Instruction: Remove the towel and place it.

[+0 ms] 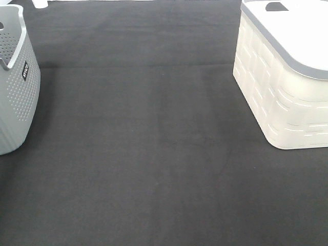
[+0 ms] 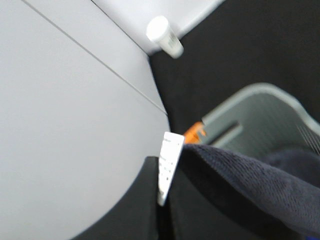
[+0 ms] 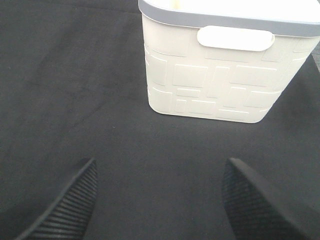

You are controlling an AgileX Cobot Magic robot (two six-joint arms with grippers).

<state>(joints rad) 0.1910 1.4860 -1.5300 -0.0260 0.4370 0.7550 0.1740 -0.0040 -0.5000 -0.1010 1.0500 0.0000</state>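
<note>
**At the left edge of the table: towel, one, raised at the grey basket**

At the left edge of the table (image 1: 154, 169), item 1: towel (image 2: 250, 185), dark grey-lavender. It is seen only in the left wrist view, close to the camera, with the grey basket (image 1: 20, 97) just behind it. White tag (image 2: 169, 165), one, hangs at its near corner. The cloth is bunched, so its long axis cannot be told.

- Left gripper: jaws shut on the cloth, holding it raised. The towel lies right against this arm, by far the nearer.
- Right gripper (image 3: 160, 207): jaws wide, holding nothing, facing the white basket (image 1: 287, 102) at the far right corner. The towel lies well apart from it, across the table.

Count: towel 1; tag 1; baskets 2 (grey 1, white 1).
</note>
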